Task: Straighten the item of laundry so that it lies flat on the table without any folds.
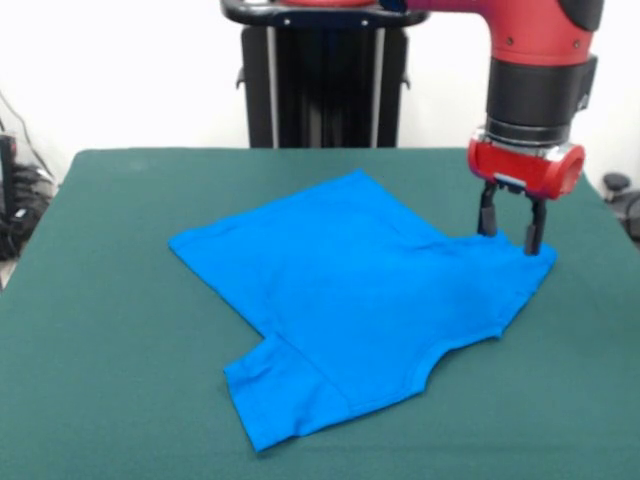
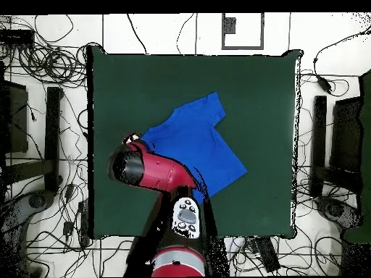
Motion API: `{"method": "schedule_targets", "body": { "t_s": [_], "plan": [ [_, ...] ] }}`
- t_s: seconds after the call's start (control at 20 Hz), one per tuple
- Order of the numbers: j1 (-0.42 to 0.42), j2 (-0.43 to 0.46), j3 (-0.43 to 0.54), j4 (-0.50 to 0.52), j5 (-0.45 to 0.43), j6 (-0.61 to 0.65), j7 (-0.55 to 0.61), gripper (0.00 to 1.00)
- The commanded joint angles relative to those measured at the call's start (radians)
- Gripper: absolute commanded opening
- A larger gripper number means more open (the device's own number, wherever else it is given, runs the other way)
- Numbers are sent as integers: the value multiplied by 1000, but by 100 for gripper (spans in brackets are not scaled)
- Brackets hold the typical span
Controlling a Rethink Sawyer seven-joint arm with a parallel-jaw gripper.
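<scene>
The bright blue short-sleeved T-shirt [image 1: 360, 300] of thin soft cloth should be light and limp, sliding easily on the dark green felt-topped counter [image 1: 110, 330]. It lies spread just beneath and beside the red two-fingered hand [image 1: 510, 232], whose released fingers hang over a corner, a fair place to pinch. One sleeve looks folded. Nothing else stands near the hand.

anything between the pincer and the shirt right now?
Nothing visible. The pincer is above the blue T-shirt, its open fingers over the corner of the cloth nearest it. Only the shirt lies on the green table, so the felt around it is free for spreading.
</scene>
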Motion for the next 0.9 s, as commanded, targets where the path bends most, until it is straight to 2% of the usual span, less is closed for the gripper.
{"method": "schedule_targets", "body": {
  "t_s": [0.05,0.3,0.6,0.9],
  "plan": [
    [49,125,35,64,75,-78,255,100],
    [28,143,41,47,76,-79,223,100],
    [44,185,41,31,92,-126,236,100],
    [74,190,34,38,117,-140,253,100]
  ]
}}
